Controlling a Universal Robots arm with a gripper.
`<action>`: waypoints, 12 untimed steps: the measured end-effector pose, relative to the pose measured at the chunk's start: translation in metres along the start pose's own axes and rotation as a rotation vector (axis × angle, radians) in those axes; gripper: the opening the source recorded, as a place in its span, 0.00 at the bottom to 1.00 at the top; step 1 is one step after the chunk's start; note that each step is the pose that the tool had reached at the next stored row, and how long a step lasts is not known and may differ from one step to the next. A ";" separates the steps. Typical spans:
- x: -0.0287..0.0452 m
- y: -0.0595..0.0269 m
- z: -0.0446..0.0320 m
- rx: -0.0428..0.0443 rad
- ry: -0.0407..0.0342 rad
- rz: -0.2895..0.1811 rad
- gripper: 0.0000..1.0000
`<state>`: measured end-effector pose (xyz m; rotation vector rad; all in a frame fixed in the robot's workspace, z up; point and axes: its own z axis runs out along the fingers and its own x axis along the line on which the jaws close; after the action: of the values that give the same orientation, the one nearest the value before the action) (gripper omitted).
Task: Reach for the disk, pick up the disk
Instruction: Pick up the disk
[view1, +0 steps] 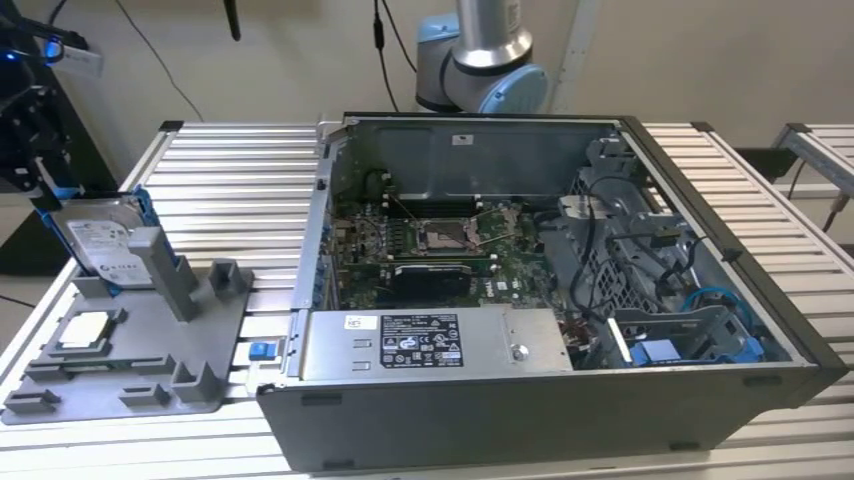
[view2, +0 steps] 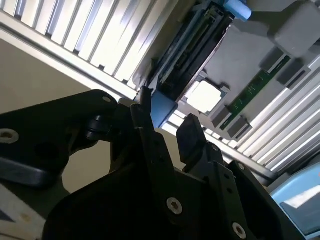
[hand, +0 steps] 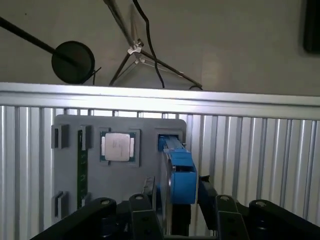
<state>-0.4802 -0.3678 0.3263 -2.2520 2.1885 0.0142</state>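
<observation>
The disk (view1: 107, 243) is a silver-grey drive with a white label in a bright blue bracket. It stands upright on edge in a slot of the grey holder (view1: 200, 335) at the exterior view's left. My gripper (view1: 51, 192) hangs at the disk's upper outer corner. In both wrist views the black fingers (hand: 150, 192) straddle the blue bracket end (hand: 181, 177) of the disk (view2: 197, 52). The gripper (hand: 176, 182) (view2: 167, 107) is open, and a thin gap shows beside one finger (view2: 189, 132).
A small square silver chip (view1: 83, 328) (hand: 117, 146) lies in the holder near the disk, next to a green memory stick (hand: 80, 170). An open computer case (view1: 534, 300) stands in the middle of the ribbed metal table (view1: 240, 170). The arm's base (view1: 481, 60) rises behind the case.
</observation>
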 end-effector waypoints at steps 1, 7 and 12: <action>0.0000 0.0000 0.0018 -0.0001 0.0001 0.000 1.00; 0.0000 0.0000 0.0127 -0.0001 0.0001 0.000 1.00; 0.0000 -0.0001 0.0218 0.0005 -0.0001 0.000 1.00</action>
<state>-0.4802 -0.3677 0.3045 -2.2518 2.1881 0.0137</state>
